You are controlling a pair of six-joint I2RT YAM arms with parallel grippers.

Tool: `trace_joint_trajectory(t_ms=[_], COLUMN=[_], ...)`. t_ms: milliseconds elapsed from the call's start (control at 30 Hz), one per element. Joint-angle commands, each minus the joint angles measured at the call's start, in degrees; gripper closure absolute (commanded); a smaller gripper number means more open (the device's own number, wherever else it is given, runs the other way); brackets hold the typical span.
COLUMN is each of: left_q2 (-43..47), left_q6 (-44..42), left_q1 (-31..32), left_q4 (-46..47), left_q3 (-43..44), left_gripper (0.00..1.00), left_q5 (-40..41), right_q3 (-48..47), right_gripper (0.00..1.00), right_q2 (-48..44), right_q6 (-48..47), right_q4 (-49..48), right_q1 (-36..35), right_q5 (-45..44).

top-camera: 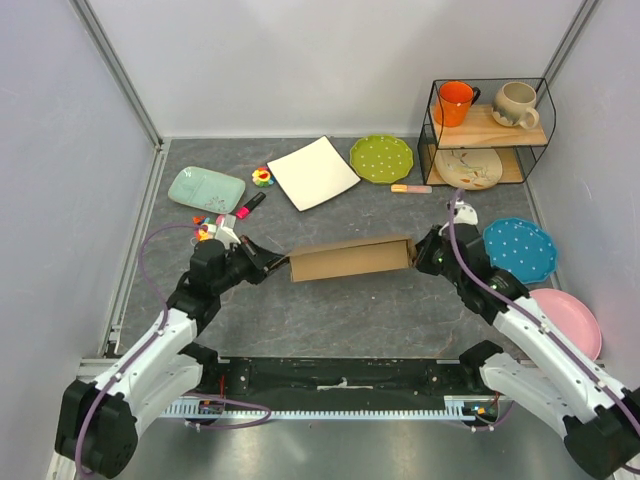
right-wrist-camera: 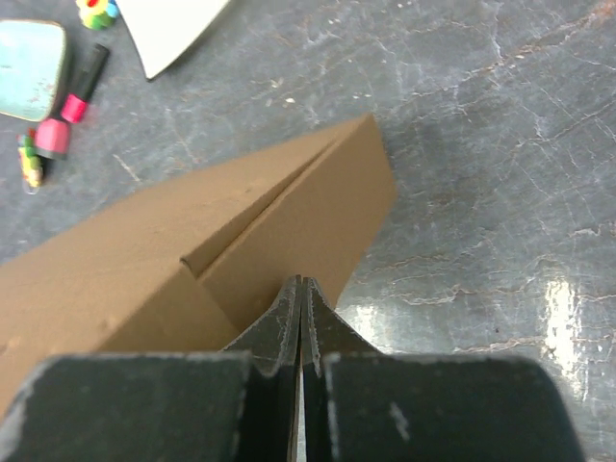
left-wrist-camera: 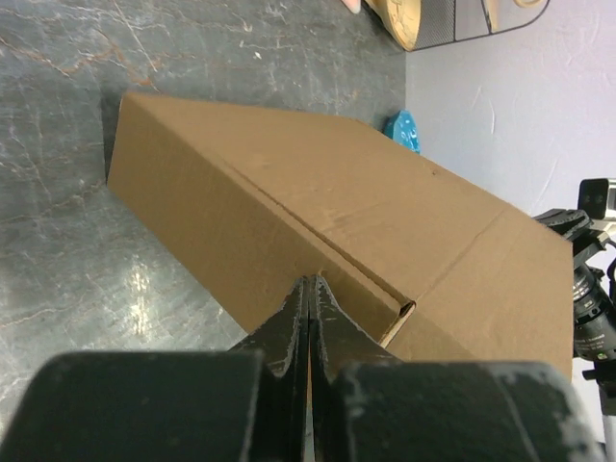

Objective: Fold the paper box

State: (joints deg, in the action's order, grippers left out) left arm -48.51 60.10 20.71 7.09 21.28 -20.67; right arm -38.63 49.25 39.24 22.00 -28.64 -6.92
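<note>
The paper box lies closed and flat-sided in the middle of the table, a long brown cardboard shape. My left gripper is shut, with its tips against the box's left end. In the left wrist view the shut tips meet the brown side wall just below a lid seam. At the box's right end my right gripper is also shut. In the right wrist view its closed tips touch the box's end wall. Each gripper has the box's thin cardboard between its fingers.
Behind the box lie a white square plate, a green dotted plate, a teal tray, a marker and small toys. A wire rack with mugs stands back right. Blue and pink plates lie on the right.
</note>
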Motion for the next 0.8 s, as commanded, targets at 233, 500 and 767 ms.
trace_joint_trajectory(t_ms=[233,500,767], left_q2=[8.87,5.45,0.09], left_q6=[2.48,0.64,-0.33], left_q1=[1.88,1.88,1.88], left_q4=[-9.54,-9.38,-5.51], left_q3=[4.82,4.74,3.59], left_gripper=[0.98,0.98,0.98], left_q5=[-12.03,-9.31,-7.37], right_q3=[-3.12,1.53,9.09], right_gripper=[1.0,1.0,1.0], right_q2=[-9.44,-8.12,-8.12], right_q6=[7.34,6.02,5.58], right_q4=[1.56,-1.69,-4.51], right_q1=[-1.94,-1.94,-1.94], right_q5=[11.75,10.96,10.61])
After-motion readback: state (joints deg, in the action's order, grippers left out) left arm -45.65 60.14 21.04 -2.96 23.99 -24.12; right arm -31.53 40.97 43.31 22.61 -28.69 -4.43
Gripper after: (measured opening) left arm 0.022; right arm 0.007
